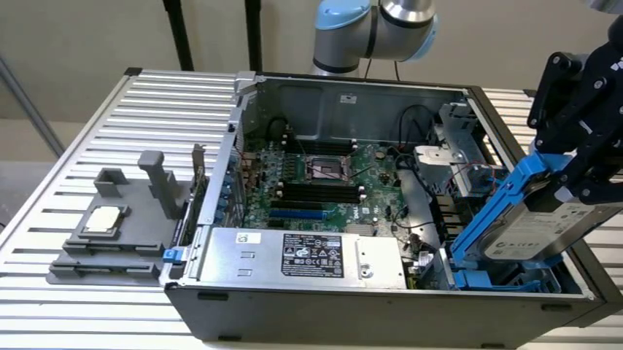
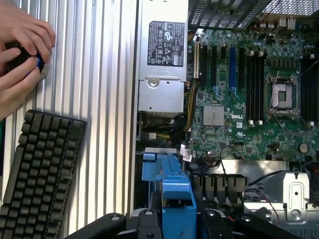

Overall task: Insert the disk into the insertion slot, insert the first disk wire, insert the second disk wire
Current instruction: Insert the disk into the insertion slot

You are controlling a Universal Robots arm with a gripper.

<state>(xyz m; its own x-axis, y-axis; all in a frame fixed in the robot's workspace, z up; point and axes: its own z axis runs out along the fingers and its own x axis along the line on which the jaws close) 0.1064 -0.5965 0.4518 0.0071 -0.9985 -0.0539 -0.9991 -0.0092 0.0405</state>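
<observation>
Clamping the disk (image 1: 545,230) by its blue carrier frame (image 1: 492,211), the gripper (image 1: 570,182) holds it tilted, with the lower end dipping toward the insertion slot (image 1: 492,281) in the computer case (image 1: 389,313) corner on the exterior view's right; it is not yet seated. I'd judge the drive dense, rigid and shock-sensitive, with slick metal faces, so the frame's long plastic edges look the sensible hold. Beyond it sit the power supply (image 1: 302,255) and the motherboard (image 1: 322,175). Outside the case, a person's hands (image 2: 20,50) are beside a keyboard (image 2: 42,174).
</observation>
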